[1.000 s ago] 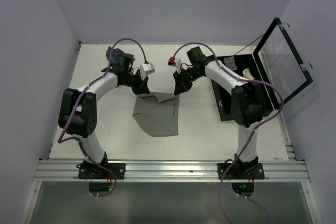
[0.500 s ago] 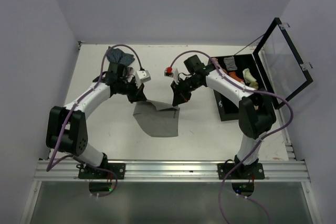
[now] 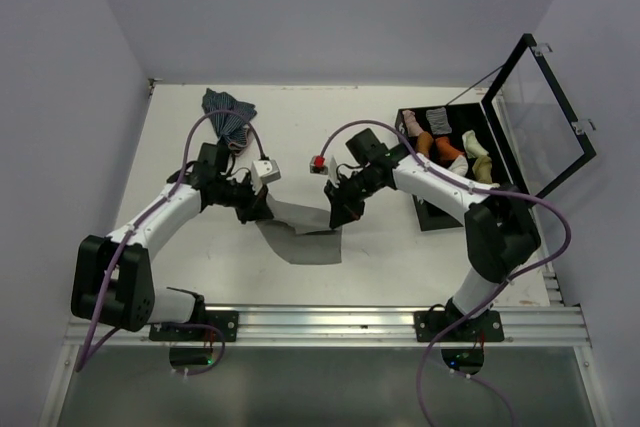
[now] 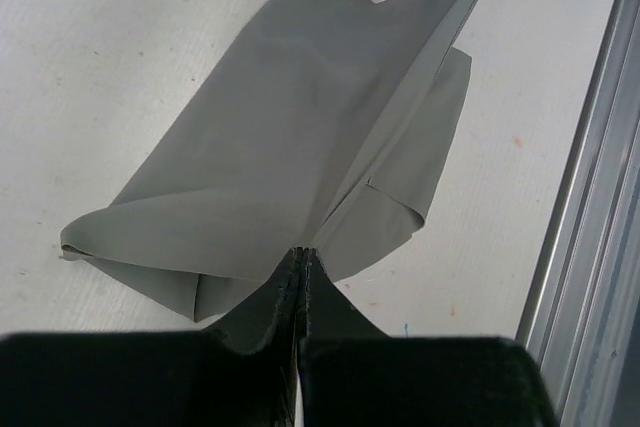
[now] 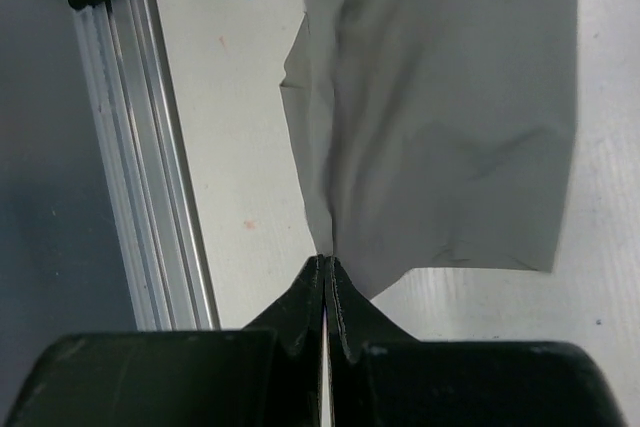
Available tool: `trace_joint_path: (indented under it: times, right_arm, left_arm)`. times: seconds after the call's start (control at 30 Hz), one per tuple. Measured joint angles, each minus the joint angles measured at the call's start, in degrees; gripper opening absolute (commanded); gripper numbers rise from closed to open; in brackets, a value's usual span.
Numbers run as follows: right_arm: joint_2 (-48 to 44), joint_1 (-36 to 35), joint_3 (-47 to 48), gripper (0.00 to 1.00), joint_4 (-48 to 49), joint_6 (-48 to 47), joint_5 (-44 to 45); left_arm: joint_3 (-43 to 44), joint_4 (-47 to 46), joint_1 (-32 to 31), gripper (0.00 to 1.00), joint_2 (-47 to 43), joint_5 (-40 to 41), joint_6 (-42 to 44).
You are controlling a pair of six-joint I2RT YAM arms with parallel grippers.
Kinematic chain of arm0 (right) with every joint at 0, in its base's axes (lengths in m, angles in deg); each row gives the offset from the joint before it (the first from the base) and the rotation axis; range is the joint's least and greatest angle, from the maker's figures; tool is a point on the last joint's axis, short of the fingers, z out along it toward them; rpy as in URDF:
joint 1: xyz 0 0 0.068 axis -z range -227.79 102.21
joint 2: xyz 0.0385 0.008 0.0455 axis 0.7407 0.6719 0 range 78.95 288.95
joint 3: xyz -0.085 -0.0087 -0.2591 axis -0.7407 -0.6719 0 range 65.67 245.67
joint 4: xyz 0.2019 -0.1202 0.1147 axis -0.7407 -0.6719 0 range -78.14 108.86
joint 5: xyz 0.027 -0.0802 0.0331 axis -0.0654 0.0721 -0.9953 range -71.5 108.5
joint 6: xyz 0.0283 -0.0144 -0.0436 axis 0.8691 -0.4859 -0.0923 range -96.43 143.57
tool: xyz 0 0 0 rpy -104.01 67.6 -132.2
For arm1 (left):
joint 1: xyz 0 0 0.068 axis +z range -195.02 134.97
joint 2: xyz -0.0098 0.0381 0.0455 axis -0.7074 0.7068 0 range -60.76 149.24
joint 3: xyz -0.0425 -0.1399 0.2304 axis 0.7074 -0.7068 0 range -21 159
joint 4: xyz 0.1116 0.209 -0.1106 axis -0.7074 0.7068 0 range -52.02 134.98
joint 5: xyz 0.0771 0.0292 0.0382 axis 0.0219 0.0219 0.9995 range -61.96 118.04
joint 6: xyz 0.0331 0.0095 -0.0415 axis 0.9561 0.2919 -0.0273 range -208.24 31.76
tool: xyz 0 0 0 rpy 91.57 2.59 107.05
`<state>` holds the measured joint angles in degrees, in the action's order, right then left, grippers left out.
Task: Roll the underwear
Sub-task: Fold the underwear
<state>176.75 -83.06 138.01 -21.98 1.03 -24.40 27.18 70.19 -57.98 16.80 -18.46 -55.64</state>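
The grey underwear (image 3: 305,235) lies on the white table, its far edge lifted and folded toward the near side. My left gripper (image 3: 258,213) is shut on the left end of that lifted edge, and in the left wrist view the underwear (image 4: 290,147) stretches away from the pinched tips (image 4: 300,252). My right gripper (image 3: 337,218) is shut on the right end of the same edge. From the right wrist, the underwear (image 5: 450,117) hangs from the closed tips (image 5: 327,259), taut between both grippers.
A dark patterned cloth bundle (image 3: 227,108) lies at the far left of the table. A black case (image 3: 450,162) with its lid open stands at the right, holding several rolled items. The aluminium rail (image 3: 320,325) runs along the near edge.
Both grippers have moved toward the near edge, drawing the underwear's far edge over the rest of the cloth. The visible flat part has grown shorter.
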Motion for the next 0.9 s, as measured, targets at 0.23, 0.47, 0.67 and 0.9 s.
trace_joint_path:
  times: [0.23,0.47,0.67,0.9]
  right_arm:
    - [-0.02,-1.79,-6.56,0.0,2.67,0.11,1.05]
    - [-0.79,-3.58,-8.17,0.34,1.16,-4.09,1.31]
    - [-5.22,-3.74,-7.8,0.21,-1.25,-7.98,1.7]
    - [2.1,-3.74,-5.79,0.08,4.26,1.4,6.12]
  left_arm:
    - [-0.57,1.33,-0.48,0.04,1.25,1.01,1.05]
    - [1.9,12.09,-0.7,0.33,2.38,0.66,11.87]
    - [2.95,8.68,-0.7,0.37,2.12,3.41,10.86]
    - [4.28,-1.2,-0.92,0.31,7.87,9.07,4.9]
